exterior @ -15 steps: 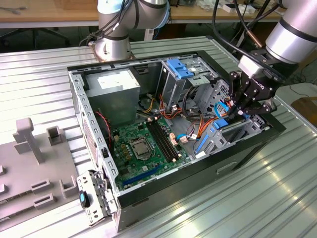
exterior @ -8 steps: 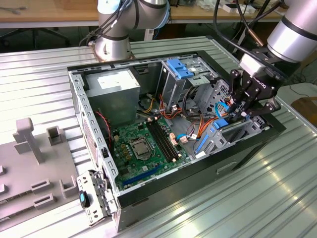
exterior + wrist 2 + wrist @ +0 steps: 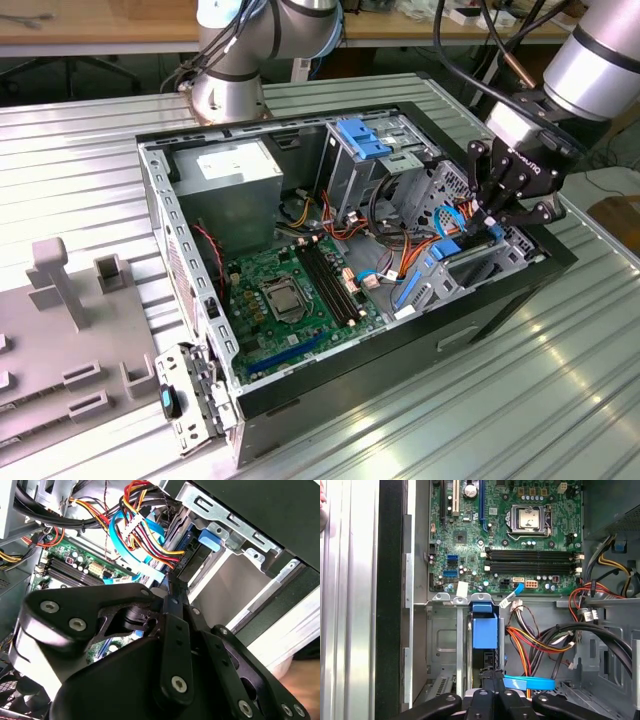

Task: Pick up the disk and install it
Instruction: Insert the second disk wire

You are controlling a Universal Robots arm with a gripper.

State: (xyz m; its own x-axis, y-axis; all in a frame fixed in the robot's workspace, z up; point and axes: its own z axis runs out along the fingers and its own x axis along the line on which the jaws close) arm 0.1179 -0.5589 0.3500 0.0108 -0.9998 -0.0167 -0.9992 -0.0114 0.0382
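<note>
Exterior view shows the claw [image 3: 492,222] reaching down into the open computer case [image 3: 200,300] at the exterior view's right, over the drive bay. Its fingers are pinched narrow on the disk [image 3: 470,255], which stands on edge, partly down in the bay. First wrist view shows the disk's blue frame [image 3: 485,630] just beside the green board [image 3: 505,535]. Coloured cables [image 3: 540,640] run close by.

one open computer case [image 3: 190,250], one motherboard [image 3: 295,300], one gripper [image 3: 497,215].
</note>
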